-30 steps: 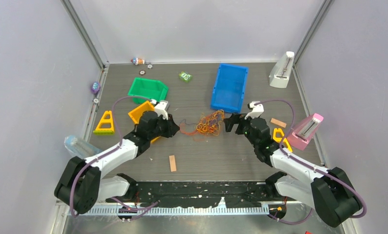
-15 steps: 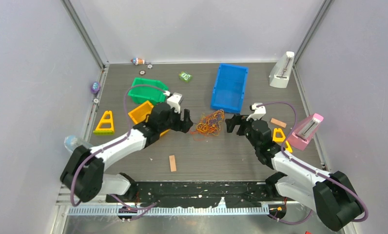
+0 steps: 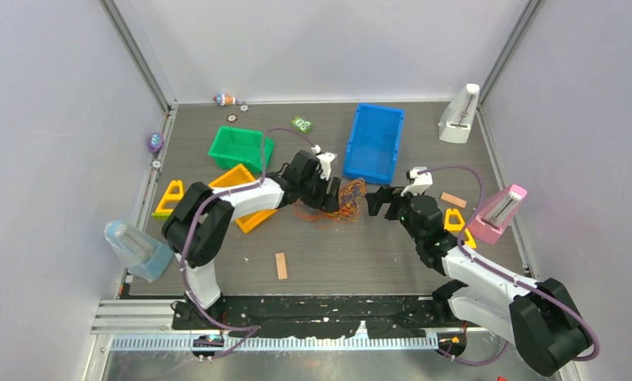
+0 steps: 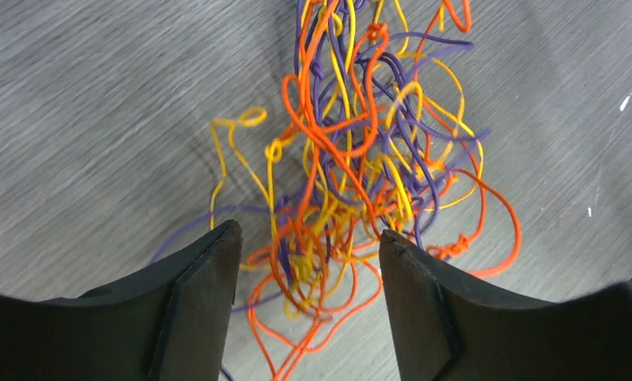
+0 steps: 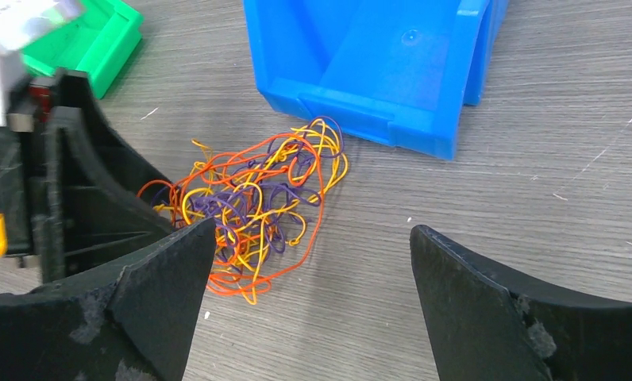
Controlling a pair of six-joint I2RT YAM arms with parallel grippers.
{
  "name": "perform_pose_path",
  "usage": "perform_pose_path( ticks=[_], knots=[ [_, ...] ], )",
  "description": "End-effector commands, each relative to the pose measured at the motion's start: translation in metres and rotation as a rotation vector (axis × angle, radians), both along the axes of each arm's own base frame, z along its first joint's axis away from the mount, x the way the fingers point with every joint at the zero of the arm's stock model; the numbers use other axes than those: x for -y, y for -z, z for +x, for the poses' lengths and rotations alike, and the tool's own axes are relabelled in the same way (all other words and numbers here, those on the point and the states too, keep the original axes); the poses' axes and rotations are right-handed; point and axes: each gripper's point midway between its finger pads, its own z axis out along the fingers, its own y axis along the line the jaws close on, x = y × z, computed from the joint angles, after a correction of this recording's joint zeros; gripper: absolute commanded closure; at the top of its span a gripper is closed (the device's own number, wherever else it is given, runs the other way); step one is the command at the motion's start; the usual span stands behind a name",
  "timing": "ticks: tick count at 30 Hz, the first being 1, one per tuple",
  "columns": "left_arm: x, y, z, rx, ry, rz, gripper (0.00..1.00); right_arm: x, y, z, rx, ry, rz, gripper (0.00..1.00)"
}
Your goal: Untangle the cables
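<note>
In the left wrist view the cables (image 4: 352, 182) are cut off by the 12 o'clock edge, in the top view their 9 o'clock side is covered by the left gripper (image 3: 333, 197), and the blue bin (image 5: 376, 71) is cropped at 12 o'clock in the right wrist view.
</note>
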Motion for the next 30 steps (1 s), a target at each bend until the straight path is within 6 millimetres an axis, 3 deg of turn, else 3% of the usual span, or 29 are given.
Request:
perform_pose_path(
  ticks=[1,2,3,5,9,16,25,27,29,30],
  knots=[
    [0.017,0.004,-0.001,-0.069,0.052,-0.007,0.42,-0.008,-0.009,0.006,0.034,-0.030,0.014,0.03],
    [0.017,0.008,-0.002,-0.085,0.050,-0.002,0.49,-0.012,-0.008,0.005,0.026,-0.056,0.016,0.02],
    [0.017,0.011,-0.003,-0.095,0.047,-0.003,0.66,-0.017,-0.003,0.007,0.007,-0.072,0.011,0.01],
    [0.015,0.007,-0.003,-0.084,0.035,-0.024,0.86,-0.026,0.006,0.009,-0.040,-0.112,0.009,0.00],
    [0.016,-0.011,-0.002,-0.025,0.023,-0.129,1.00,-0.059,0.013,0.005,-0.088,-0.276,0.054,0.09],
    [0.015,-0.021,-0.006,-0.008,0.035,-0.156,1.00,-0.094,0.028,0.002,-0.162,-0.427,0.090,0.13],
    [0.017,-0.038,-0.011,0.035,0.059,-0.220,1.00,-0.104,0.052,0.012,-0.273,-0.408,0.059,0.20],
    [0.017,-0.041,-0.012,0.038,0.062,-0.227,1.00,-0.102,0.056,0.015,-0.292,-0.397,0.041,0.28],
    [0.016,-0.044,-0.014,0.046,0.060,-0.237,1.00,-0.099,0.055,0.019,-0.295,-0.374,0.019,0.48],
    [0.016,-0.046,-0.014,0.051,0.058,-0.243,1.00,-0.096,0.056,0.020,-0.297,-0.354,0.004,0.65]
  ],
)
